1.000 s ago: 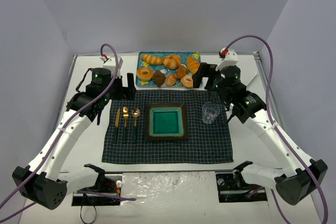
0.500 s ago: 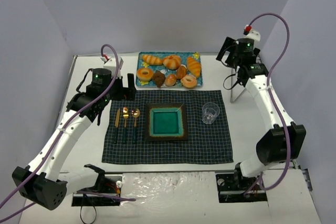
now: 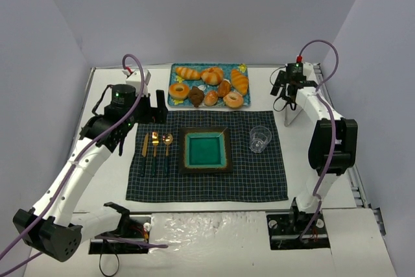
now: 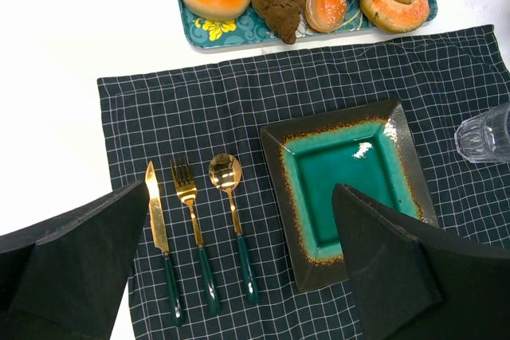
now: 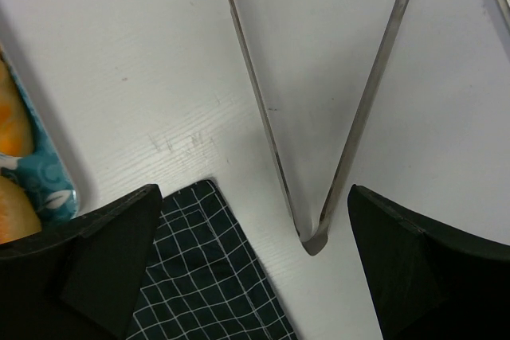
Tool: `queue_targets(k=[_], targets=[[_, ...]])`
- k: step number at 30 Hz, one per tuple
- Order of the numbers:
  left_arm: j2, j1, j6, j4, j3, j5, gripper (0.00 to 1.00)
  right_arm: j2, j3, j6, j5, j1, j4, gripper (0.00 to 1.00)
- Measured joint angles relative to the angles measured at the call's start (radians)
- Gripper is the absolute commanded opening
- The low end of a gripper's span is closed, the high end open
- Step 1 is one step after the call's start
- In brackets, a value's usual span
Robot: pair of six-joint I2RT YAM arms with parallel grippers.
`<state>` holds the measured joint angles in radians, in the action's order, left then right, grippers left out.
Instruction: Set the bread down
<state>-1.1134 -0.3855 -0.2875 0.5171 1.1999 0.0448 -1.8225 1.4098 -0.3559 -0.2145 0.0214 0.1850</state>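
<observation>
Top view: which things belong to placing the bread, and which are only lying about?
For the job: bread, tray, green plate, tongs, right tool (open, over the tongs).
Lying about: knife, fork, spoon, glass, placemat.

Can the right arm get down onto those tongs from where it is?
Probably yes. The right arm hangs directly above the tongs, jaws wide open to either side of them, and nothing lies on them; the placemat corner sits clear to one side.
</observation>
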Motion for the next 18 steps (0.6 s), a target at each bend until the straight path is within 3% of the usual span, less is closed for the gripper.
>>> queue_targets(k=[18], targets=[[0.003,-0.001,0.000,0.000,0.000,0.003,0.97,-0.057,-0.074,0.097,0.014,-0.086,-0.047,1.00]])
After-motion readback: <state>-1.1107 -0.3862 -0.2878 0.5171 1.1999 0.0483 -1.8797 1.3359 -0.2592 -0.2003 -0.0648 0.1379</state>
